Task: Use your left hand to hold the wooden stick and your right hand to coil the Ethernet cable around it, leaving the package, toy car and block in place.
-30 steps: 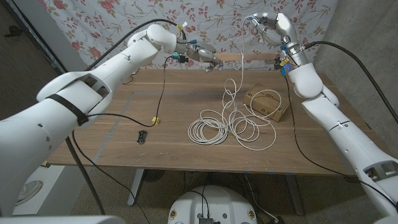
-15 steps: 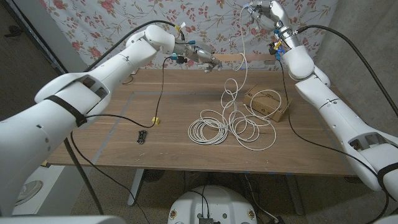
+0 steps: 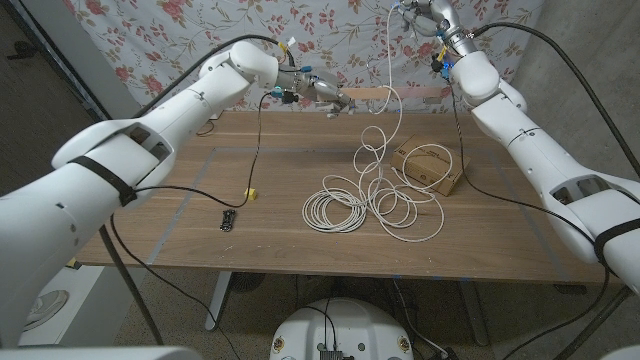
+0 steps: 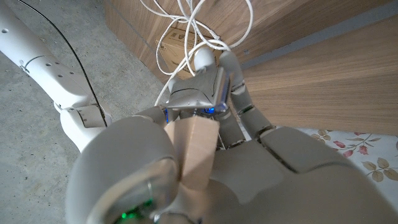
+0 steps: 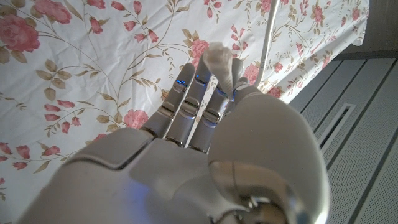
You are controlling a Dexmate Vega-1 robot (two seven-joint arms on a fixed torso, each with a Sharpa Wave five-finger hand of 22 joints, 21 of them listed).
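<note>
Below right robot hand [image 3: 415,12], cable [image 3: 370,195].

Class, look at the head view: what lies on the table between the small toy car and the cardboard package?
In the head view, the white Ethernet cable lies in loose coils on the wood between the toy car and the package. A small yellow block sits near the car.

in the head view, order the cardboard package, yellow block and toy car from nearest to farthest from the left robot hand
From the left robot hand, holding the wooden stick at the table's far edge:
1. Cardboard package, to the robot's right.
2. Yellow block, mid-table, left of the cable.
3. Toy car, nearer the front edge.
</note>
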